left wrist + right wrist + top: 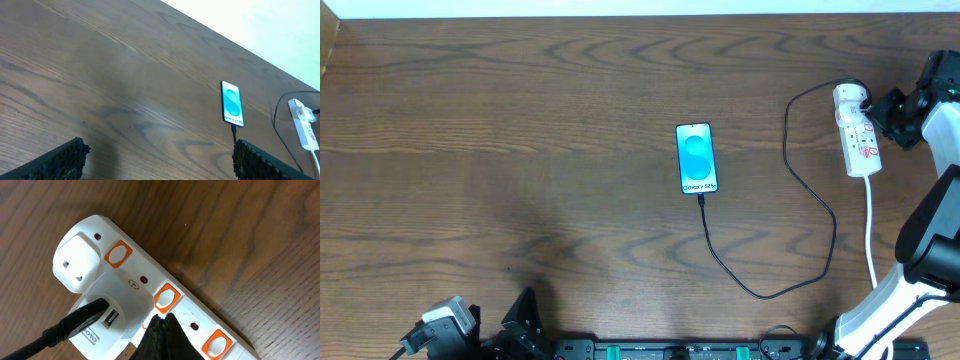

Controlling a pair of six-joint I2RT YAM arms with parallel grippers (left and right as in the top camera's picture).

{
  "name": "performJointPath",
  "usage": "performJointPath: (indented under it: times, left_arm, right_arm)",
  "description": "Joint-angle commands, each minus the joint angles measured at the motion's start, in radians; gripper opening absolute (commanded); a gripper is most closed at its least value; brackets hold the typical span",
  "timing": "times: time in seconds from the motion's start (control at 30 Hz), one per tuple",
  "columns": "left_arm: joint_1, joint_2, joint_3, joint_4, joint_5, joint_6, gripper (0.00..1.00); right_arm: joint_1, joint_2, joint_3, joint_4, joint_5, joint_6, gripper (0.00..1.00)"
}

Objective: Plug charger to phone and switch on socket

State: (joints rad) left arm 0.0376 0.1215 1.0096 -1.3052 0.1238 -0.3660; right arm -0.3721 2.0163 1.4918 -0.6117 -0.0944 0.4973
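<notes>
- Left tool (160,164) sits nearest, fingers apart, empty.
- Phone (696,157) lies flat at the middle of the tabletop (520,120), with the charger (75,321) in its near end.
- Socket (860,140) is far right. The right tool (162,322), pinched together, is just beside an orange switch (166,298). The light strip probably slides, so press straight down.

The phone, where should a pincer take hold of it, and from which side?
Probably from above: pinch the phone across its two long edges, at the far half. It lies flat, screen up, and the charger meets its near short end, so that end is best avoided.
</notes>
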Motion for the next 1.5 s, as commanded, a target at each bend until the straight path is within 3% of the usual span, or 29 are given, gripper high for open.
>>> performJointPath:
  times: [0.0,0.83,1.47]
  left_arm:
    - [0.003,-0.010,-0.005,0.001,-0.013,-0.002,0.93]
    - [0.003,-0.010,-0.005,0.004,-0.013,-0.002,0.93]
    - [0.003,-0.010,-0.005,0.003,-0.013,-0.002,0.93]
  right_arm:
    - [-0.006,0.035,0.019,0.006,-0.002,0.015,0.01]
    - [-0.003,0.078,0.019,0.074,-0.077,-0.049,0.01]
    - [0.091,0.129,0.017,0.058,-0.064,-0.065,0.01]
